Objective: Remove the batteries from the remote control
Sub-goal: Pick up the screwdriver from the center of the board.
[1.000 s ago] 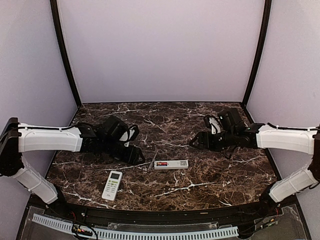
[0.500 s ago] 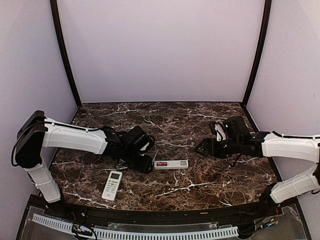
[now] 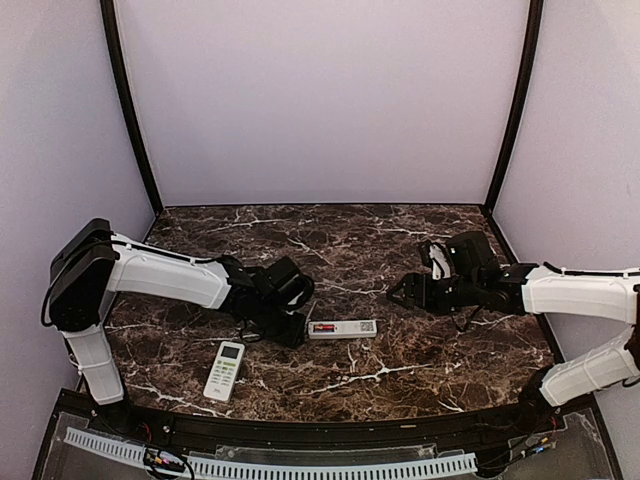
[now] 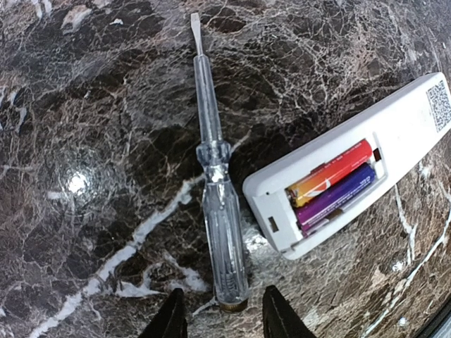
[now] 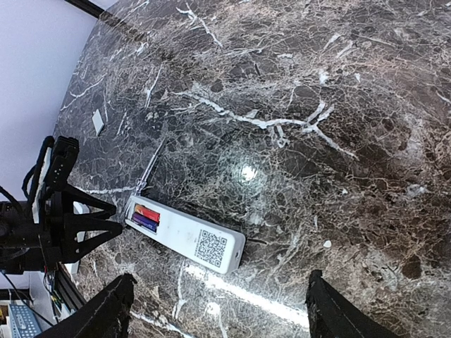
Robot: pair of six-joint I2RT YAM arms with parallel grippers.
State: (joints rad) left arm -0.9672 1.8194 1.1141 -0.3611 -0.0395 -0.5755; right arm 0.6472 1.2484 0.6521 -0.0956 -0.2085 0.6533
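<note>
Batteries (image 4: 331, 184): two cells, red and purple, side by side in the open bay of the remote control (image 4: 394, 134), mid-table. Screwdriver (image 4: 215, 176) just beside it. Left gripper (image 4: 224, 318) open, empty, straddling the handle's end. Right gripper (image 5: 220, 310) wide open, empty, well apart. Risk: round handle rolls on closing; unpinned remote slides when pried.

Remote (image 4: 407, 131) cut by right edge (left wrist view); batteries (image 3: 322, 327) tiny overhead.
</note>
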